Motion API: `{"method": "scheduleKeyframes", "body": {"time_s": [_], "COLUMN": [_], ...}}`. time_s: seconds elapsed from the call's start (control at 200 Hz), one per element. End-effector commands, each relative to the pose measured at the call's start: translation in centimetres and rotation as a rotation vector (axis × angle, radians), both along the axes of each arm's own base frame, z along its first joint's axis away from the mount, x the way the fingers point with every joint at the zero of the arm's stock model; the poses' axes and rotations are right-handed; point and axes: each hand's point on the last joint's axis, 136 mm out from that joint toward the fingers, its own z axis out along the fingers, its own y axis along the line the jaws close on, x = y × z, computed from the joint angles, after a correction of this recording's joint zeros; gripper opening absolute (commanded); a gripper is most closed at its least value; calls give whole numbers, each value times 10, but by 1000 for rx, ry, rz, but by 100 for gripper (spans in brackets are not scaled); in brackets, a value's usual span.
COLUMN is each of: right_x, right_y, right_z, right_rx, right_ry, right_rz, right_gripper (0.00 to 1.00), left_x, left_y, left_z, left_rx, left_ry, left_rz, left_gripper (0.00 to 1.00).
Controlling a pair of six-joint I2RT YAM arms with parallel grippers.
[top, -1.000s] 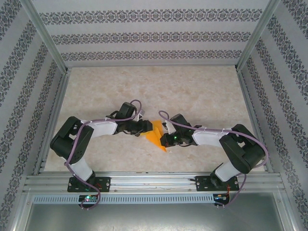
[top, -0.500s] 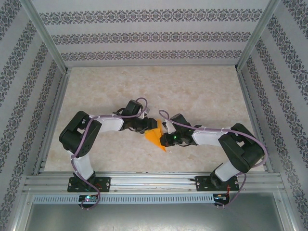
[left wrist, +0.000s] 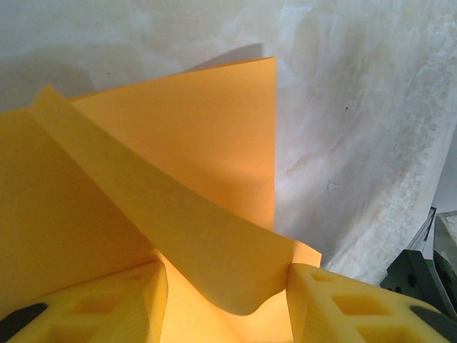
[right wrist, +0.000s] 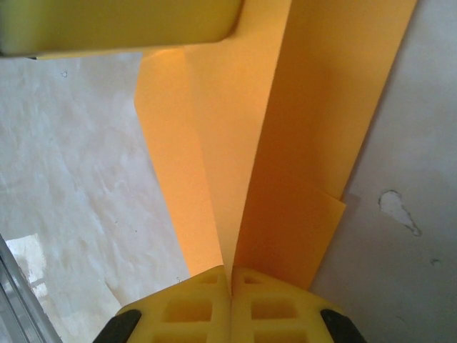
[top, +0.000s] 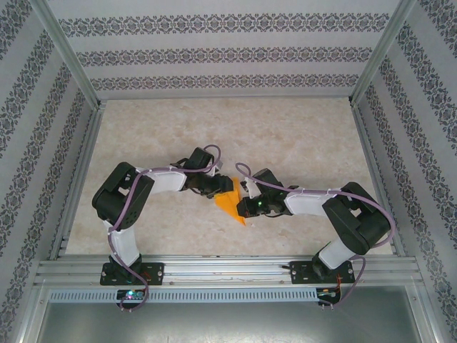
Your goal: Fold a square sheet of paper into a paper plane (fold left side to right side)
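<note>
- While the right claw [right wrist: 230, 277] is pinching shut on a crease of the square sheet of paper [top: 230, 200], the left claw [left wrist: 227, 275] is standing with its fingers apart. A loose, curled flap is lying between them, ungripped.
- Partly folded and rising in ridges, the orange sheet is sitting mid-desk between the two arms, just ahead of both wrists.
- Carrying the left side over to the right is likely calling for the right claw to be anchoring the sheet. The left would be closing on the flap's free edge, sweeping it low across, and lining edge on edge before pressing the crease.
- Paper this thin is risking a buckle or a tear if the claws are pulling against each other.
- Underneath, the desk [top: 300, 136] is showing a pale, marbled, smooth top.
- Walls [top: 214, 53] banded with dark ornament are enclosing it on three sides, and a metal rail [top: 228, 266] is running along the near edge under the arm bases.
</note>
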Motion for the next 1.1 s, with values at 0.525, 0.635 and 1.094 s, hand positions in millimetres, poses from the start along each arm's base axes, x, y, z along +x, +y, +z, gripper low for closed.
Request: {"method": "scheduleKeyframes", "body": {"time_s": [0.525,0.635,1.094], "right_x": [9,17,31], "right_y": [-4,-12,7], "right_z": [37,46,37], "right_rx": [137,175,232], "right_ry": [-18,-28,30], "right_rz": [-36,-69,-75], "right_gripper": [36,45,35], "left_x": [-7,-8,-8], "left_y": [13,13,13], "left_z": [-30,-30,-29], "left_rx": [135,136,135], "left_ry": [40,41,37], "left_rz": [-11,-11,-12], "left_gripper": [48,48,48]}}
